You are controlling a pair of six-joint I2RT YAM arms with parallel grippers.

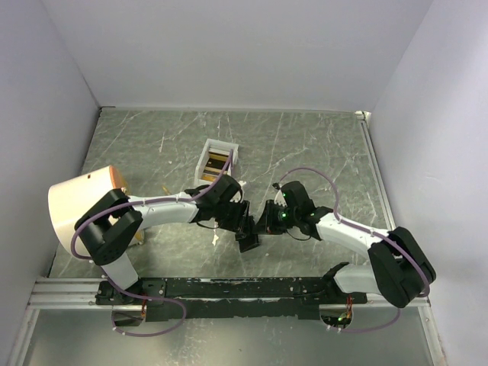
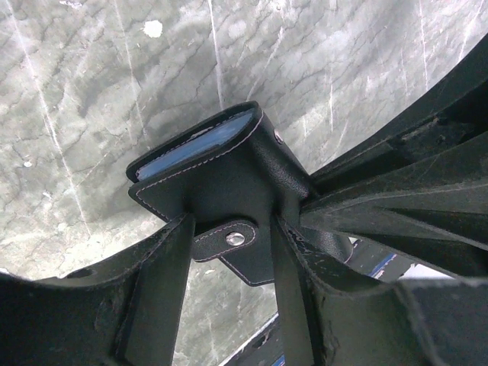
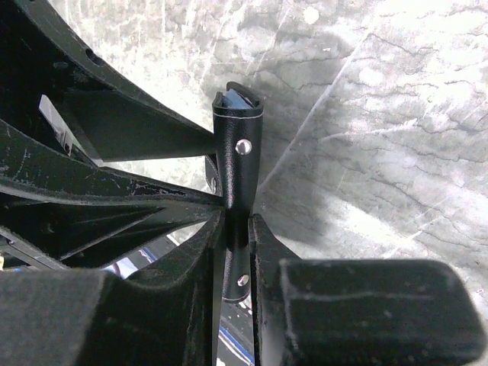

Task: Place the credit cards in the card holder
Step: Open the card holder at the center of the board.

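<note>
Your right wrist view shows the right gripper [image 3: 238, 232] clamped on the card holder [image 3: 238, 145], seen edge-on. In the left wrist view, the left gripper's [image 2: 230, 229] 2 fingers straddle its snap tab [image 2: 232, 238] — grip unclear. Only the top view shows the credit cards [image 1: 216, 162] — in the white box [image 1: 232, 147].

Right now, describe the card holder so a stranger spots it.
On the grey marbled table, look where the two arms meet. The card holder is pinched in the right gripper there: small, black, stitched, with a snap strap, unlike the white box behind.
</note>
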